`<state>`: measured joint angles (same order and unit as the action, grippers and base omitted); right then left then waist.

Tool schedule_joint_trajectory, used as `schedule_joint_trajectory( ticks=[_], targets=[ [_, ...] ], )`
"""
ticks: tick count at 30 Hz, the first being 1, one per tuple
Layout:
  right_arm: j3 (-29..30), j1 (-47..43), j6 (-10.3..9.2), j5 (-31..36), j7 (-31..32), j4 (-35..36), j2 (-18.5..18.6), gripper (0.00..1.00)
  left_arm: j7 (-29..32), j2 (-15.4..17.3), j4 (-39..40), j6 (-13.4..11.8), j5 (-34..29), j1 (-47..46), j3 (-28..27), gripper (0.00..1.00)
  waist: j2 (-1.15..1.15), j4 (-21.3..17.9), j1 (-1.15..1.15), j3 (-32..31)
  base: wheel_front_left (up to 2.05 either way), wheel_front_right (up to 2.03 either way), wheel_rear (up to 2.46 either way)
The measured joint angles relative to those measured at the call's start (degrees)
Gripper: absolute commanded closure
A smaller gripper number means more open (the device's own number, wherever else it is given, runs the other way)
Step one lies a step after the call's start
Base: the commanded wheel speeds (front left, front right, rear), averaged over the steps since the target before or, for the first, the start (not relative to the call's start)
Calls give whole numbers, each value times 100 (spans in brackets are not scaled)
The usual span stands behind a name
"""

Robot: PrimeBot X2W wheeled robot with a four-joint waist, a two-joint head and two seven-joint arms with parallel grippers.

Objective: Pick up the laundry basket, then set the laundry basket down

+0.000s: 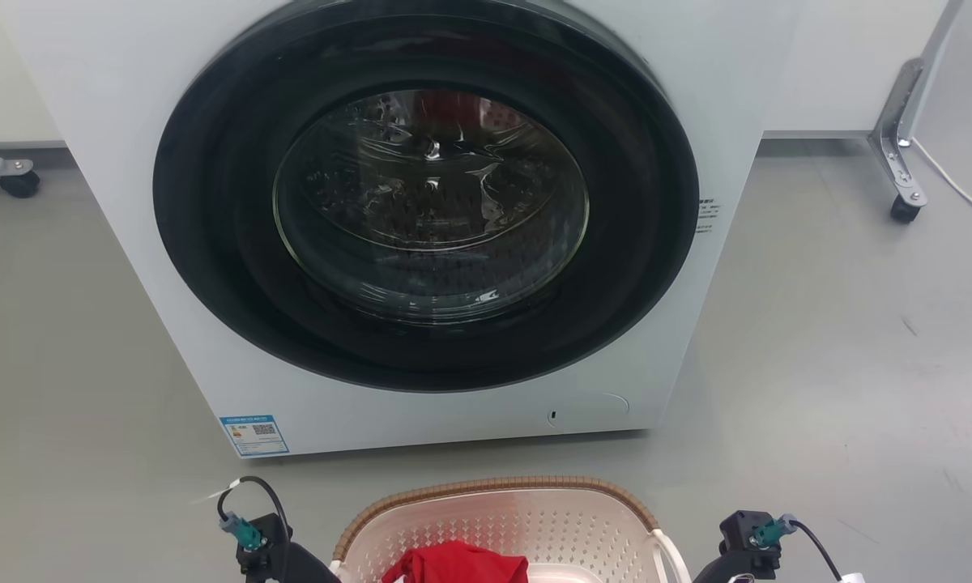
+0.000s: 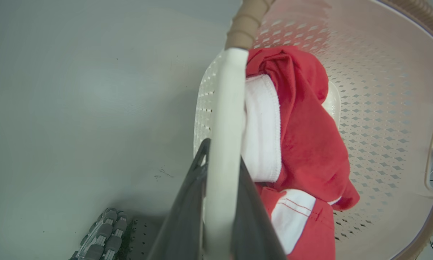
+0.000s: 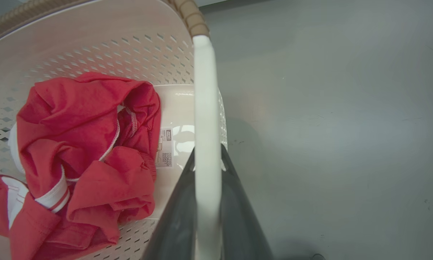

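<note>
Here, left gripper (image 2: 222, 155) and right gripper (image 3: 207, 151) clamped white handles (image 2: 227, 108) of cream perforated plastic laundry basket (image 1: 494, 486), bottom centre; grey floor (image 1: 818, 364) lay open alongside.

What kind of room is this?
Probably a laundry room: a white front-loading washing machine stands on the grey floor, and a laundry basket holding red clothes is just in front of it.
</note>
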<state>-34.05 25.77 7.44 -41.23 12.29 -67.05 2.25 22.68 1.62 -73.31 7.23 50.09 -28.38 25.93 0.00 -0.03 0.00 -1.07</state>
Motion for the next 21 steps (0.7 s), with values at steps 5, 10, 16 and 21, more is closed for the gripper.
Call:
schedule_joint_trajectory(
  ticks=[5,10,16,21],
  targets=[
    [-57,-53,-26,-113,35,-3,1,100,18,2,0,-1,32,65,23,100,0,-7,0,-23,0,0,0],
    [-115,-56,-46,-177,59,-3,2,100,41,4,0,-16,67,67,47,100,0,-8,0,-34,0,0,0],
    [-179,-55,-64,-268,74,0,4,100,40,9,-2,-16,77,67,65,100,0,-6,0,-37,0,0,0],
    [-227,-55,-89,-323,75,-1,7,100,40,10,-7,-16,80,67,79,100,0,-7,0,-39,0,0,0]
  ],
)
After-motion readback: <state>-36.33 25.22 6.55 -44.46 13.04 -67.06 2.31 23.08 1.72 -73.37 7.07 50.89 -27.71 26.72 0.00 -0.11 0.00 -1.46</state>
